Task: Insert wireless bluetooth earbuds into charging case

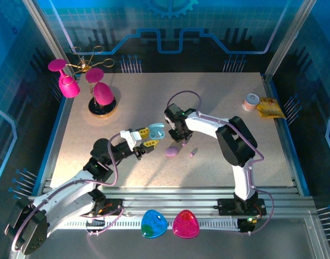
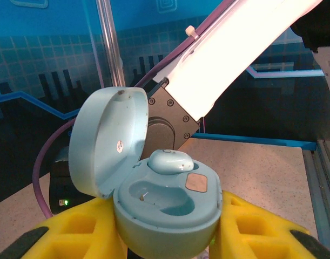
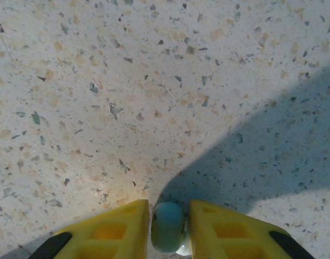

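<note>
Yellow fingers [image 3: 116, 232] of the right gripper [image 3: 168, 229] were closed on a pale blue earbud [image 3: 167, 218], one pad against each side of it; the earbud sat between the tips, close over the speckled table [image 3: 100, 81]; whether it touched the surface could not be told. In the top view, the right arm [image 1: 208, 125] rose from its base at the near edge to a raised elbow; its white forearm then reached left towards mid-table, with the wrist turned so that the fingers pointed down.

The left gripper [image 1: 152, 136] was clamped shut on the base of the charging case [image 2: 170, 210]; its yellow pads bore on both flanks of the base. The lid [image 2: 108, 140] stood open, hinged back to the left in the wrist view; a seated earbud [image 2: 170, 161] occupied the right socket; the left socket [image 2: 154, 197] was empty. The left arm [image 1: 73, 189] was raised, bent at an elbow out to the left of its base; it held the case off the table, just beside the right gripper.

A light purple case [image 1: 172, 152] lay on the table just beside the right gripper, on its near side; a small purple earbud [image 1: 192, 154] lay near it, apart from both grippers. A blue bowl [image 1: 154, 224] and a pink bowl [image 1: 186, 224] rested side by side at the near edge, between the arm bases.
</note>
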